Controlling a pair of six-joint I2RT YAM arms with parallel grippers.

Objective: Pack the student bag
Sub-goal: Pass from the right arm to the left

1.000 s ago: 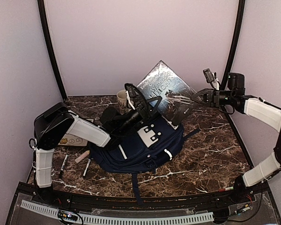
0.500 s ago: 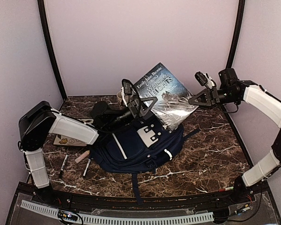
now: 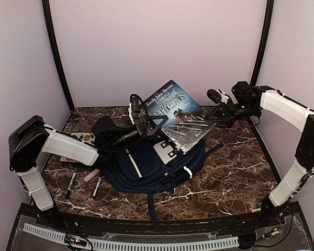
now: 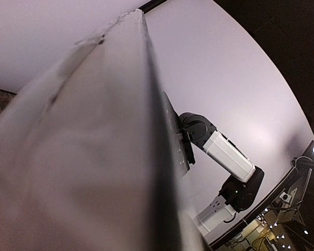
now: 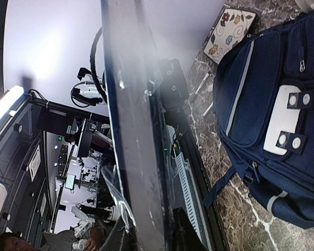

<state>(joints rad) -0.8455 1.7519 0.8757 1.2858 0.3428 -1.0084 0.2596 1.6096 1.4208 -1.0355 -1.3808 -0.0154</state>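
Top cam: the student bag (image 3: 146, 170) lies flat mid-tabletop (image 3: 230, 167), with a Wuthering Heights book (image 3: 175, 112) hanging tilted just above its far end. The left tool (image 3: 153, 121) pinches the book's left edge and the right tool (image 3: 209, 114) its right corner. Left wrist: book edge-on, filling the left half of the shot. Right wrist: book edge-on in the grip, bag below it.

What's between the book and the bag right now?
Nothing visible. The left claw and right claw hold the book tilted in the air above the far end of the student bag. Its opening is hidden behind book and arm, so I can't tell whether it's unzipped.
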